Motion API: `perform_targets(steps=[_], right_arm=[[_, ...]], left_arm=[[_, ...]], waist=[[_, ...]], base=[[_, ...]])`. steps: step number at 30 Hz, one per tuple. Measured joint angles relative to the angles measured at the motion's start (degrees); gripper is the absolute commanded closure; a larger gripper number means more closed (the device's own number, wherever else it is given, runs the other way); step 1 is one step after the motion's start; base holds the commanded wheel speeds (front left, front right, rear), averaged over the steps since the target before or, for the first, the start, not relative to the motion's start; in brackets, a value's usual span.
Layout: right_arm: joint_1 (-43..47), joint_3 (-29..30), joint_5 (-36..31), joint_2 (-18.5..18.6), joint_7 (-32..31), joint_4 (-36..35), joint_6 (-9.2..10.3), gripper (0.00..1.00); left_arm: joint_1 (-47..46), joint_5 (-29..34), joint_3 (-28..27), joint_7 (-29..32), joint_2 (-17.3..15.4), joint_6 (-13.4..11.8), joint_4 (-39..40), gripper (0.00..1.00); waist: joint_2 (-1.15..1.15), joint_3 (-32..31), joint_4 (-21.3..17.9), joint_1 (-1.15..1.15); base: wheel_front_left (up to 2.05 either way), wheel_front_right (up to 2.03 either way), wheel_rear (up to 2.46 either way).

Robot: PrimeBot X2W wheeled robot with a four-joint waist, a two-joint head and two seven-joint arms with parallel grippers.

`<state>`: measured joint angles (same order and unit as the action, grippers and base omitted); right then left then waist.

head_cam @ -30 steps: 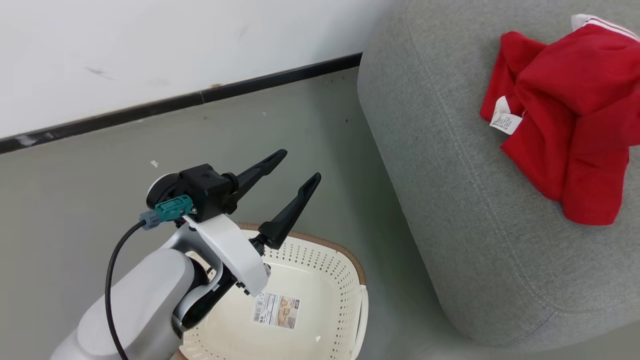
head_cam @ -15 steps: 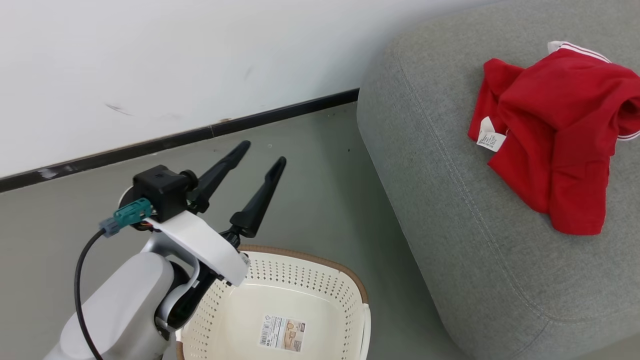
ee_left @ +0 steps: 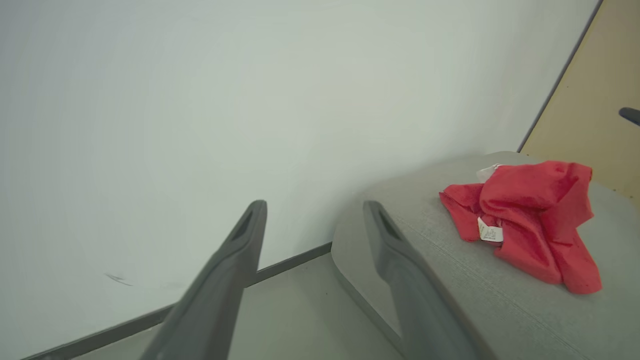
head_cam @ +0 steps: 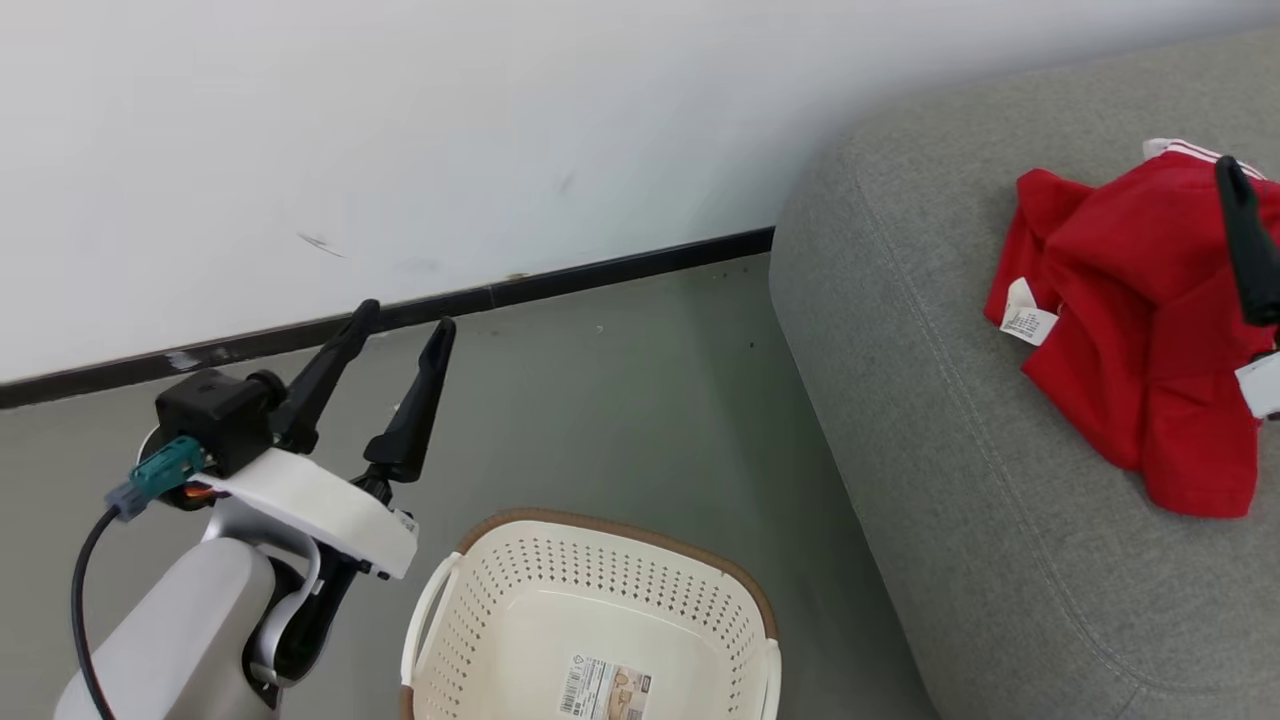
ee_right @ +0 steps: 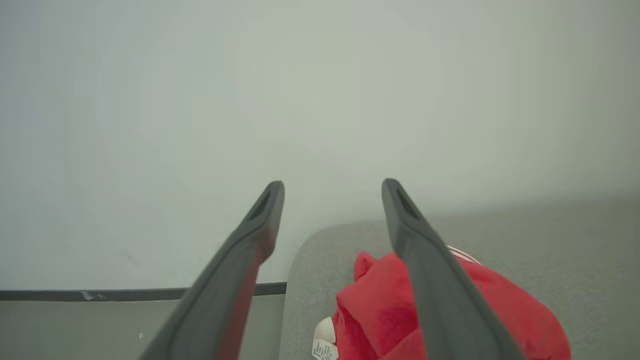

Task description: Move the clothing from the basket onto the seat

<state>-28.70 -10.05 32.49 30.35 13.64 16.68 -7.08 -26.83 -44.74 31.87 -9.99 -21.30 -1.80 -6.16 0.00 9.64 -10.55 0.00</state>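
Observation:
The cream-white basket (head_cam: 600,527) stands on the floor at the bottom of the head view, holding nothing but its paper label (head_cam: 607,690). A crumpled red garment (head_cam: 1120,330) with a white tag lies on the grey seat (head_cam: 950,420) at the right. My left gripper (head_cam: 405,318) is open, raised to the left of the basket and pointing at the wall. One finger (head_cam: 1243,240) of my right gripper shows at the right edge, over the garment. In the right wrist view my right gripper (ee_right: 333,185) is open above the red garment (ee_right: 380,300).
A white wall with a black skirting strip (head_cam: 600,270) runs behind the grey floor (head_cam: 620,400). The seat's rounded corner (ee_left: 350,235) lies just beyond my left fingers (ee_left: 400,270). A tan panel (ee_left: 590,100) stands behind the seat.
The head camera has shifted. My left gripper has swung left, off the basket, and stays open. A right finger has come in at the right edge over the garment.

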Motion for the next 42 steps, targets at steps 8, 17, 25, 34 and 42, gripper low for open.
perform_targets(steps=[8,17,25,34,42], right_arm=[[0.25,-0.46,0.4,-2.94,0.55,-1.42,0.0,0.0],[4.05,-2.49,-1.57,-7.14,0.56,-1.98,0.0,0.0],[7.43,-2.69,-3.85,-9.45,0.58,-3.25,0.0,0.0],[11.28,-0.82,-6.91,-12.49,0.67,-5.64,0.0,0.0],[17.14,0.64,-9.0,-15.9,0.71,-8.04,0.0,0.0]], left_arm=[[3.37,-1.07,-2.48,-1.77,-0.52,-1.92,-0.34,0.0],[7.08,-1.57,-6.14,-3.27,-1.21,-3.98,-0.59,0.0],[10.14,-2.05,-8.13,-3.8,-0.92,-4.77,-0.42,0.0],[13.95,-2.49,-10.72,-4.22,0.62,-5.98,-0.14,0.0],[18.62,-2.47,-13.02,-4.23,1.57,-6.57,-0.29,0.0]], waist=[[0.0,-1.37,3.12,0.0],[0.0,-2.47,6.69,0.0],[0.0,-3.35,9.71,0.0],[0.0,-4.39,12.83,0.0],[0.0,-5.16,15.25,0.0]], base=[[0.0,0.0,0.0],[0.0,0.0,0.0],[0.0,0.0,0.0],[0.0,0.0,0.0],[0.0,0.0,0.0]])
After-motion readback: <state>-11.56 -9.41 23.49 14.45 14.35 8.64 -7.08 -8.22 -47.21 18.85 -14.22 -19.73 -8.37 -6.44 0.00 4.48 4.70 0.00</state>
